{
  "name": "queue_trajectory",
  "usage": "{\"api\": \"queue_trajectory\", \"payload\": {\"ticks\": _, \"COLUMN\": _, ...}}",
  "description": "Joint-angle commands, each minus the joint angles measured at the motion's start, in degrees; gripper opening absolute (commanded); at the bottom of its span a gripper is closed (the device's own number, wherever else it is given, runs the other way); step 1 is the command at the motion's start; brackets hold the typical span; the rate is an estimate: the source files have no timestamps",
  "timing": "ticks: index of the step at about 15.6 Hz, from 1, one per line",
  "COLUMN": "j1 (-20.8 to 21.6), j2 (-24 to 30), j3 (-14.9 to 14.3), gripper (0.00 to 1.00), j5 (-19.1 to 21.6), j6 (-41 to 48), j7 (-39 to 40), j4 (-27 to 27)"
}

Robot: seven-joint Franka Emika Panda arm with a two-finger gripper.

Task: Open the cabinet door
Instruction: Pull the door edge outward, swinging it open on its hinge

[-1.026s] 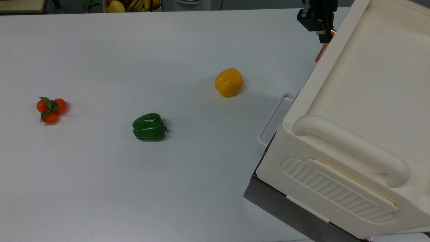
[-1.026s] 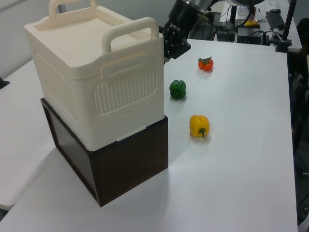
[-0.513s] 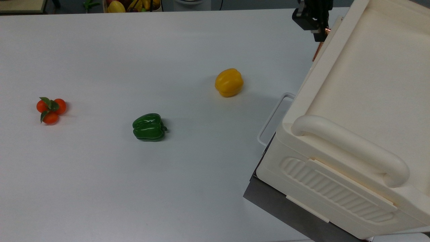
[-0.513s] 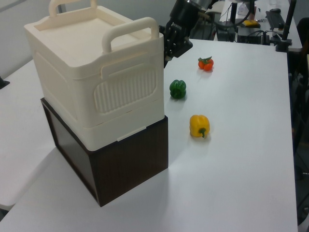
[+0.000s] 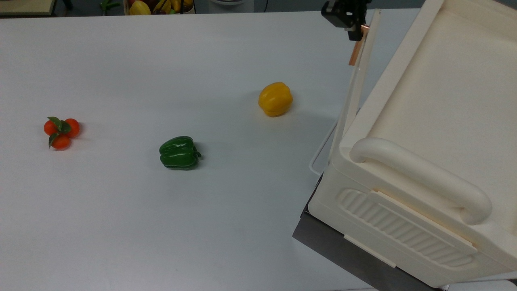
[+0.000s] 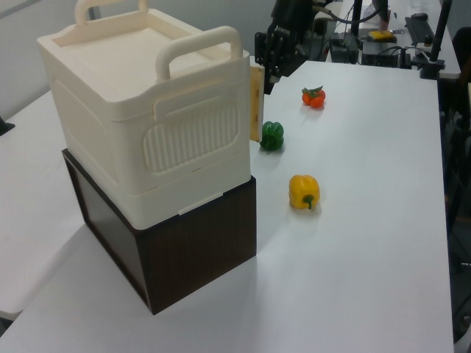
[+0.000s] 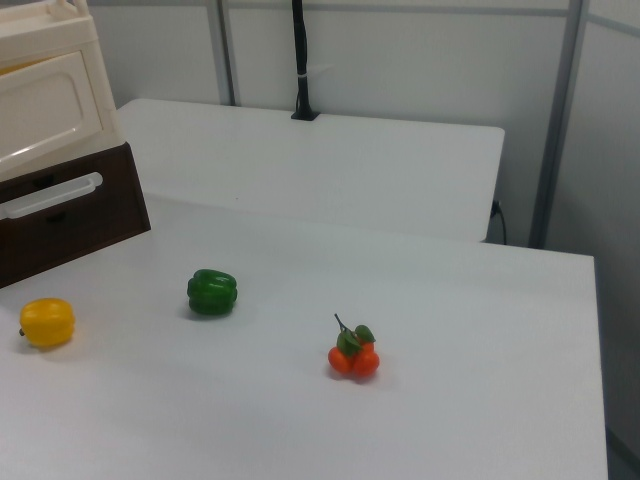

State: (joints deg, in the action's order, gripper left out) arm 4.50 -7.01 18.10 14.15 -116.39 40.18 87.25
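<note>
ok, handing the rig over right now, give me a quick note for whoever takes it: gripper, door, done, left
Gripper: at the copper handle on the cabinet door's free edge.
Door: partly open, swung out from the cabinet, a wedge-shaped gap between them in the top view.
Done: door started.
Left: pull it wider, then let go. The yellow pepper sits on the table on the side the door swings toward, so watch it.

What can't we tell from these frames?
- Pincer grip on the copper handle: top view, the black body covers the fingertips.
- Cabinet inside: left view, the cabinet door is edge-on, hiding the opening.
- Door's free edge: right view, cut off by the frame's left edge.
</note>
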Motion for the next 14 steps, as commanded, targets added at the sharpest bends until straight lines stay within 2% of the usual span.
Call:
{"api": "queue_trajectory", "payload": {"ticks": 1, "j1": -4.8, "j2": 2.6, "j3": 0.8, "gripper": 0.02, "j5": 1.0, "j6": 6.2, "j7": 0.9, "j4": 2.1}}
{"api": "queue_trajectory", "payload": {"ticks": 10, "j1": -13.8, "j2": 3.1, "j3": 0.4, "gripper": 0.07, "j5": 1.2, "j6": 8.2, "j7": 2.0, "j4": 2.2}}
{"api": "queue_trajectory", "payload": {"ticks": 14, "j1": -15.8, "j2": 2.2, "j3": -0.4, "gripper": 0.10, "j5": 1.2, "j6": 5.3, "j7": 2.9, "j4": 2.2}}
